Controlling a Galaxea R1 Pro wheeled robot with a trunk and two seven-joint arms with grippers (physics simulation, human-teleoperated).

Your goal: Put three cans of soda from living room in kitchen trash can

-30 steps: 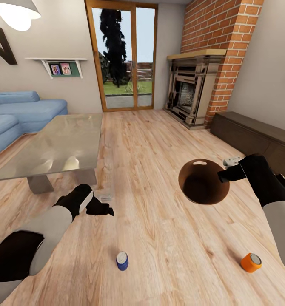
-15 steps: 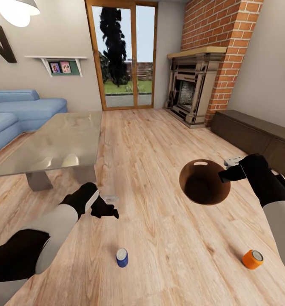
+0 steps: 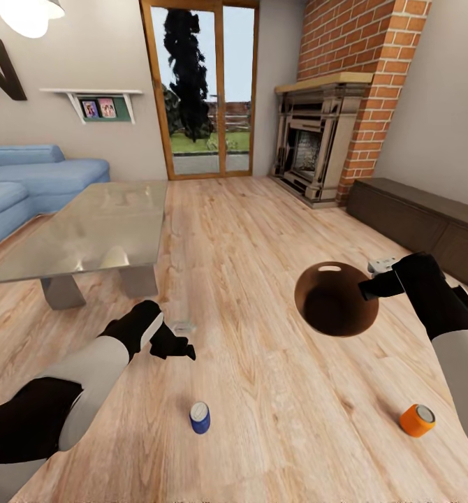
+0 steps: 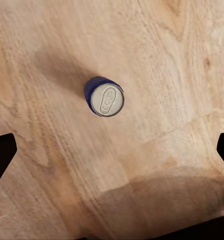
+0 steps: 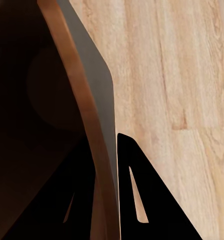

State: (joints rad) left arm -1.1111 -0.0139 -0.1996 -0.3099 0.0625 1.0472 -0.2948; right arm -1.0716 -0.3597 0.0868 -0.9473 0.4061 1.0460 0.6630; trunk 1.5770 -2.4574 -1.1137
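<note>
The left gripper [image 3: 181,347] has edged nearer the blue can [image 3: 200,417], which stands upright on the wood floor [image 3: 262,230]; its jaws are spread wide above it. The right gripper [image 3: 365,288] pinches the bin [image 3: 335,298] by its rim, held tilted off the floor. The orange can [image 3: 417,420] stands upright near the right forearm, which is cut off by the frame edge.

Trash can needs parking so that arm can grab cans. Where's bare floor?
Bare boards lie between the blue can and orange can, under the trash can held by the right claw. Crowded by the glass table and left claw.
</note>
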